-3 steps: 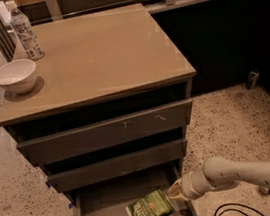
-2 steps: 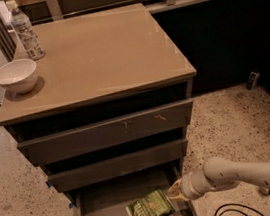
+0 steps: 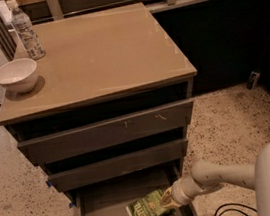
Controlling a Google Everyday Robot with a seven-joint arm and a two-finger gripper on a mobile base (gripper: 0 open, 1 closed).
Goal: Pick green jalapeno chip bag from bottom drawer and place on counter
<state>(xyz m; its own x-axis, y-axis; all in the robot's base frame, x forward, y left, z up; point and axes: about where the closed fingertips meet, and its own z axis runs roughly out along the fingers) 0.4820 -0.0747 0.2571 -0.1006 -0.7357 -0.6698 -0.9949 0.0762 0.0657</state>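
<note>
The green jalapeno chip bag (image 3: 147,210) lies on the grey floor of the open bottom drawer (image 3: 105,213), near its right front. My gripper (image 3: 172,199) reaches in from the right on the white arm (image 3: 221,175) and sits at the bag's right edge, touching or overlapping it. The tan counter (image 3: 101,54) is the cabinet's top, well above the gripper. The two upper drawers (image 3: 108,134) stand slightly ajar.
A white bowl (image 3: 16,75) stands at the counter's left front and a clear water bottle (image 3: 26,31) at its left back. A railing and a dark wall run behind the cabinet. Speckled floor lies to the right, with a black cable (image 3: 231,212) near the arm.
</note>
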